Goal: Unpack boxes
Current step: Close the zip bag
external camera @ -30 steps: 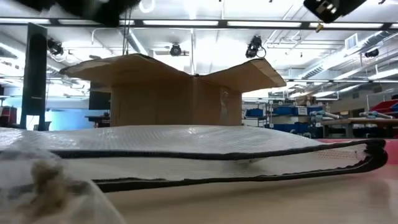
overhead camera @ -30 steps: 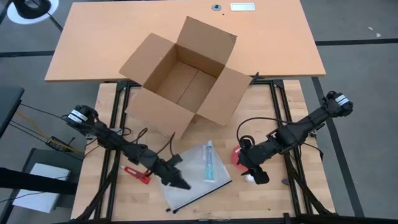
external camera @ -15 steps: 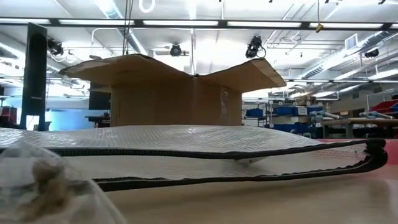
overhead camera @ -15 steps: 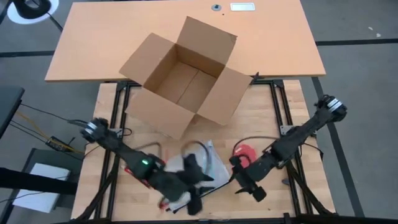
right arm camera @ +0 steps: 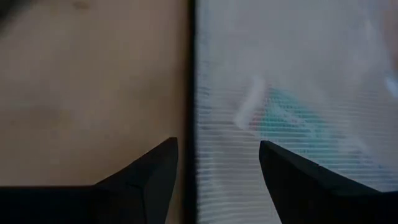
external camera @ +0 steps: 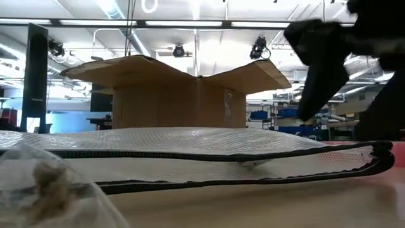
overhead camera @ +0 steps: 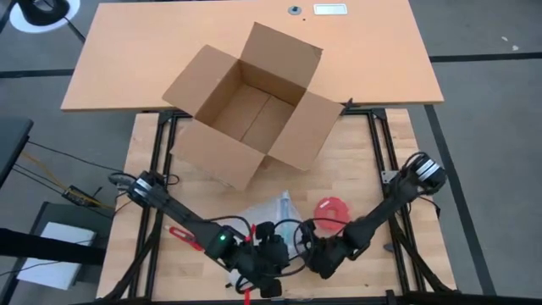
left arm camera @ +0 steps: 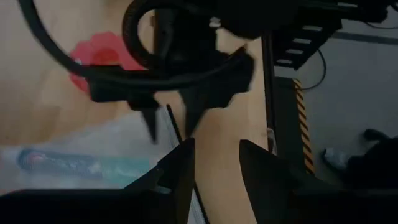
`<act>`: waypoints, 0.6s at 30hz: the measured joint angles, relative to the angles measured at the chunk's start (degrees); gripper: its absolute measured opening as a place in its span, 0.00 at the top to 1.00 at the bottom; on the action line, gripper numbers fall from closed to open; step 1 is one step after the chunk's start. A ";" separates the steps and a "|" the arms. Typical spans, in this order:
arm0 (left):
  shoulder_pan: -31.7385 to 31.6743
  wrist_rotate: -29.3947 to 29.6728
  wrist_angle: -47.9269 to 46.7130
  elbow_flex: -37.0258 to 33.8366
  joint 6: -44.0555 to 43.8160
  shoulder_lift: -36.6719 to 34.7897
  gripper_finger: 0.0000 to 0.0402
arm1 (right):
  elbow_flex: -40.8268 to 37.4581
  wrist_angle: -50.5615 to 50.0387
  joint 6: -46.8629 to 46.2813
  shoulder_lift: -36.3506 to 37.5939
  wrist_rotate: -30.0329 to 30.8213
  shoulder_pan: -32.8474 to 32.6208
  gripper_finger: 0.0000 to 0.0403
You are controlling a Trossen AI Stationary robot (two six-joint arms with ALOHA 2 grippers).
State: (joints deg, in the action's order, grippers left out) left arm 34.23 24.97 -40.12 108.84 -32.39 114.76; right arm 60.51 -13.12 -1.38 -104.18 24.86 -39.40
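The open brown carton (overhead camera: 254, 106) stands on its bottom at the table's far middle, four flaps spread, and its inside shows bare. It also shows in the low view (external camera: 171, 95). A clear bubble bag (overhead camera: 269, 212) with a teal tube inside lies flat near the near edge. My left gripper (overhead camera: 269, 281) hangs open over the bag's near end. My right gripper (overhead camera: 312, 257) is open just right of it. Its fingers stand on either side of the bag's black edge (right arm camera: 193, 93). The two grippers face each other closely.
A red disc (overhead camera: 332, 209) lies on the wood right of the bag. A red tool (overhead camera: 182, 234) lies left of it under my left arm. A second tabletop (overhead camera: 127, 51) lies beyond the carton. Crumpled clear plastic (external camera: 44, 190) fills the low view's near left.
My left gripper has swung from the bag's near left corner toward the table's right along the near edge. My right gripper has moved left and toward the near edge, away from the red disc, and come down at the bag's black edge. The bag and carton have stayed put.
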 joint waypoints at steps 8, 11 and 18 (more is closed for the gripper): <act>0.37 -0.15 0.11 -0.42 -2.37 0.48 0.66 | 0.02 1.23 1.06 -4.39 2.29 -0.09 0.43; 0.35 -0.18 0.13 -0.44 -2.37 0.51 0.66 | 0.02 1.48 1.09 -4.37 2.24 -0.98 0.43; 0.31 -0.18 0.43 -0.44 -2.40 0.48 0.66 | 0.02 8.07 1.94 -3.99 0.46 -2.98 0.43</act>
State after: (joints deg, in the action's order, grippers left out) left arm 34.55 24.80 -39.69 108.40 -34.79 115.24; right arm 60.53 -5.05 0.56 -108.16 25.32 -42.38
